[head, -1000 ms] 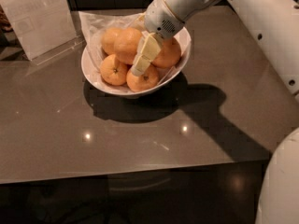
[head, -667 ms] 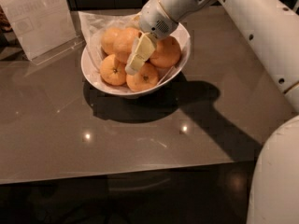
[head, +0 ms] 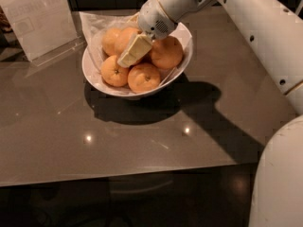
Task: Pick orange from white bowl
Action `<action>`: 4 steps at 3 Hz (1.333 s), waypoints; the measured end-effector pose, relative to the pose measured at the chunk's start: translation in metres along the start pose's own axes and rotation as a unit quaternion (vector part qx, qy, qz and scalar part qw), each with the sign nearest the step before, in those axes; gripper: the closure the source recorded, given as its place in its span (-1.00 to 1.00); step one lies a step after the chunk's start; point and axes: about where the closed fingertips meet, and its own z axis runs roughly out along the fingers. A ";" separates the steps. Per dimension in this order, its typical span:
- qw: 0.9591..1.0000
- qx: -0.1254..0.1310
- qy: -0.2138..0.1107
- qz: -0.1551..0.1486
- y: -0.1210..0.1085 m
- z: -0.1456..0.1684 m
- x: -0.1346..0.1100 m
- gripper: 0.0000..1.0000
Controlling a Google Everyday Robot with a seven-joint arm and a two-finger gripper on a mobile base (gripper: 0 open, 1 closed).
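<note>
The white bowl (head: 182, 32) stands on the dark table, lined with crinkled clear plastic and holding several oranges. The orange (head: 124, 38) is a smooth one at the back middle, partly covered by the gripper. Two smaller oranges with dark stem dimples lie in front, one to the left (head: 113, 72) and one to the right (head: 144, 78). Another orange (head: 166, 53) lies at the right. My gripper (head: 134, 51) reaches down from the upper right into the bowl, right over the orange, its tip near the front left orange.
A clear plastic sign holder (head: 40, 20) stands at the back left of the table. My white arm (head: 265, 37) crosses the upper right, and its base (head: 279, 174) fills the lower right corner. The table's front edge (head: 118, 176) runs across the lower part.
The gripper has shifted left across the bowl, from over the right-hand orange to over the back middle one. The oranges have not moved.
</note>
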 end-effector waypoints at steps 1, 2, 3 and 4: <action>1.000 0.000 0.000 0.000 0.000 0.000 0.000 0.31; 1.000 0.000 0.000 0.000 0.000 0.000 0.000 0.77; 1.000 0.000 0.000 0.000 0.000 0.000 0.000 1.00; 1.000 0.000 0.000 0.000 0.000 -0.003 -0.003 1.00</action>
